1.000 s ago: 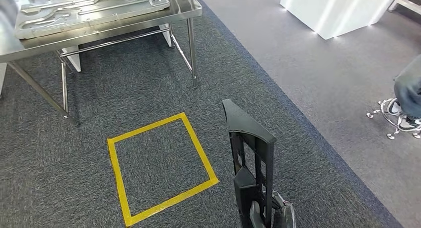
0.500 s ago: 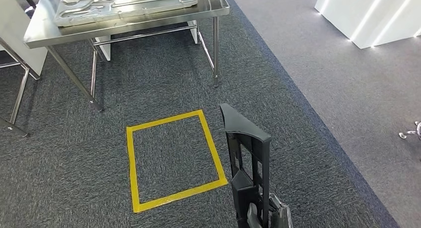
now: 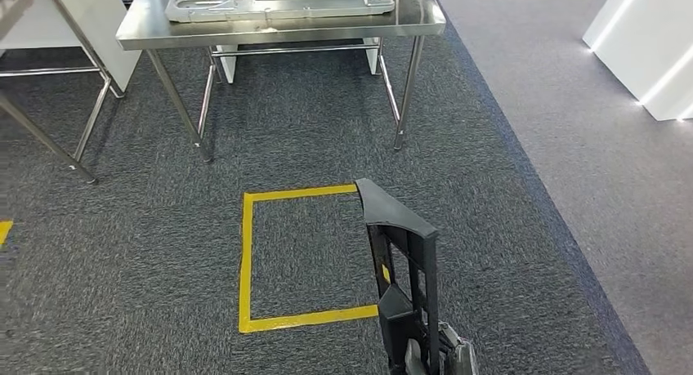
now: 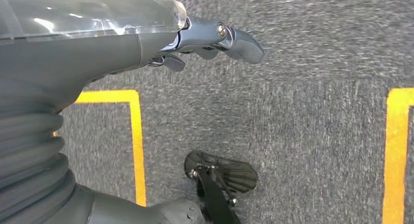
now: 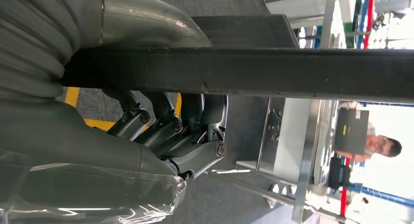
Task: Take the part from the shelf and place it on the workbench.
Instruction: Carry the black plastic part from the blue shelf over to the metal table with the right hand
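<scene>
Head view: whole scene swung since a second ago, counter [image 3: 278, 28] now dead ahead past the yellow square [image 3: 302, 256], so just lining up for the drop. Part [image 3: 400, 269] upright, low right.

Left wrist: left hand [image 4: 215, 36] empty, fingers probably loose.

Right wrist: right hand [image 5: 171, 126] wrapped round the part.

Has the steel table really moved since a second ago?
No. The steel table keeps its place beside the yellow square; both slid right together, so the camera turned.
</scene>
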`<act>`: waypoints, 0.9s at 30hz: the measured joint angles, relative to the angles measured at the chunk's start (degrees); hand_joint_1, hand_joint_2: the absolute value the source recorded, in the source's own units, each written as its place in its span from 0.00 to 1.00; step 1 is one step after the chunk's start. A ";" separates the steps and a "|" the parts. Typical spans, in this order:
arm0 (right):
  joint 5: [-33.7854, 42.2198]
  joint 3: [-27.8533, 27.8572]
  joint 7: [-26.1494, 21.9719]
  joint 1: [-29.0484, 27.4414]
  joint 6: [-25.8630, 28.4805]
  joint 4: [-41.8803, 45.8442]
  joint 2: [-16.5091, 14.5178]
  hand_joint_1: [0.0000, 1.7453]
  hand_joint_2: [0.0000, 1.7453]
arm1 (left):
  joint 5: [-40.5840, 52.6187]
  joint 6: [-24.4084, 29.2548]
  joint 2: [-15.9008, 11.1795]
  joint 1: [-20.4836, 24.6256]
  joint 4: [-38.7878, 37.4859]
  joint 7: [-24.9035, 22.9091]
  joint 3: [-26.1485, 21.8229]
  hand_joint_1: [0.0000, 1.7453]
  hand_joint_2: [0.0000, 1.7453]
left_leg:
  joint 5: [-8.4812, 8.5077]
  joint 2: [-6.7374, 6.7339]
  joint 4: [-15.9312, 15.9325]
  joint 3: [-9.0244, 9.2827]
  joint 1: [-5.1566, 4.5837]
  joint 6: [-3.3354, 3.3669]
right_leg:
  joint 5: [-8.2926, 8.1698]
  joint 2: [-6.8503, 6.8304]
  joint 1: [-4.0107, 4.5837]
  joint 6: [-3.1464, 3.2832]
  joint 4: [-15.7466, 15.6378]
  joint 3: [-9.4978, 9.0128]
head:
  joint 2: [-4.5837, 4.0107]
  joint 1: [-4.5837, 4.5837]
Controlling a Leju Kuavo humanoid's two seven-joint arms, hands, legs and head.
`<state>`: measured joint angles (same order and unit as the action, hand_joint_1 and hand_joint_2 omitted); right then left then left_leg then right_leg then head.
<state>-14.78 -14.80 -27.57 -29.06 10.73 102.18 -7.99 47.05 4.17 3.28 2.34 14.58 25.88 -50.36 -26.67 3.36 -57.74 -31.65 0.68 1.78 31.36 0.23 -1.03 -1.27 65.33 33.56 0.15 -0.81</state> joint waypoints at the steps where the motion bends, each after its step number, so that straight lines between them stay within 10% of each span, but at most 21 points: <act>1: -0.03 0.00 0.30 0.03 0.19 -0.01 0.02 1.00 1.00 | 0.13 -0.10 0.02 -0.01 0.00 0.01 -0.03 0.00 1.00 | -0.14 0.38 -0.29 -0.11 -0.08 -0.27 | -1.50 0.32 0.00 0.15 -3.48 -1.40 | 0.00 -0.03; 7: -0.16 -0.02 0.92 -0.04 0.79 -0.02 0.06 1.00 1.00 | 0.61 -0.39 -0.03 -0.09 0.00 0.07 -0.54 0.00 1.00 | -1.23 -0.20 -1.70 -1.12 -0.04 -2.45 | -2.76 0.53 0.10 2.01 -7.47 -2.62 | 0.00 0.07; 12: -0.52 -0.11 0.97 -0.22 1.17 -0.19 0.06 1.00 1.00 | 0.95 -0.42 -0.03 0.18 0.00 0.10 -1.15 0.00 1.00 | -7.87 -2.82 -16.36 -8.00 0.11 -3.30 | -2.65 -0.68 0.30 2.85 -7.71 -2.83 | 0.00 0.47; 17: -0.56 -0.11 0.97 -0.20 1.18 -0.33 0.06 1.00 1.00 | 0.97 -0.43 -0.04 0.20 0.00 0.10 -1.32 0.00 1.00 | -0.85 -3.45 -2.60 -1.03 -0.15 -2.48 | -1.91 -1.18 0.53 2.01 -7.54 -3.67 | 0.00 0.46; 22: -0.63 -0.11 0.96 -0.17 1.19 -0.32 0.06 1.00 1.00 | 0.97 -0.44 -0.05 0.15 0.00 0.11 -1.37 0.00 1.00 | -0.59 -3.37 -0.02 0.18 -0.26 -0.79 | -1.08 -1.11 0.52 0.39 -6.88 -3.70 | 0.00 0.35; 27: -0.66 -0.11 0.97 -0.24 1.29 -0.43 0.11 1.00 1.00 | 0.97 -0.44 -0.05 0.26 0.00 0.11 -1.38 0.00 1.00 | -0.68 -3.24 0.34 0.57 -0.20 0.18 | 5.20 -0.49 0.28 -0.57 8.56 4.84 | 0.00 0.16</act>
<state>-15.43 -14.91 -26.60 -29.31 12.02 101.76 -7.89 48.02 3.73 3.23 2.59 14.58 26.00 -51.75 -27.35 0.12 -57.40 -31.07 0.48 1.96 36.56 -0.27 -0.75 -1.84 73.90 38.40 0.15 -0.65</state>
